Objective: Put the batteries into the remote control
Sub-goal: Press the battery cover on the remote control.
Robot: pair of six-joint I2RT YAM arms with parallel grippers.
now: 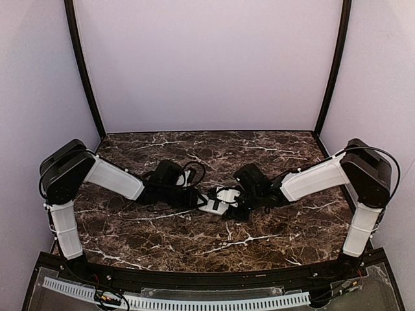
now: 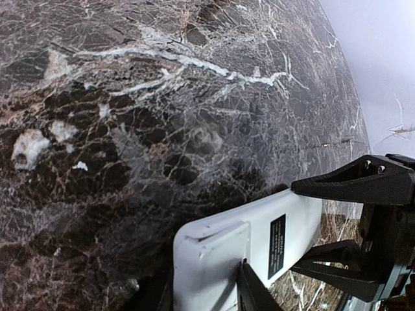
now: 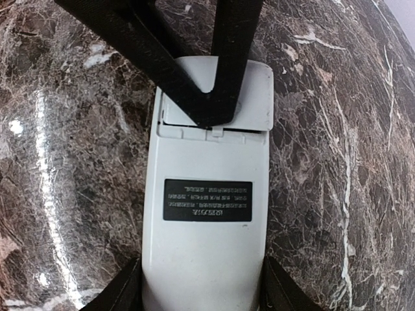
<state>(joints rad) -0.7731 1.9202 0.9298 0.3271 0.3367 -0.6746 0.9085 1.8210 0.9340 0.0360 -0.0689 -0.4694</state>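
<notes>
My left arm comes in from 9 o'clock to the middle of the table (image 1: pixel 194 243). One of the left fingers (image 3: pixel 230 52) has its tip planted on the battery cover (image 3: pixel 254 97), just by the catch. The other sits off the end of the remote control (image 3: pixel 207 253), and I cannot tell whether the pair is clenched on that end or only pressing.

The remote control lies at the table's centre, white back up. Its cover end points toward 9 o'clock and its label (image 3: pixel 207 201) end toward 3 o'clock. The cover looks slightly raised and askew, and no open recess shows.

From 3 o'clock the right fingers (image 3: pixel 120 298) grasp the remote control by its long sides, one finger on each.

I judge this to be the cover step: putting it back on, with the loading already done. The next move probably calls for pressing the cover down and toward 3 o'clock while the right fingers hold firm. I cannot make out the batteries in any view.
</notes>
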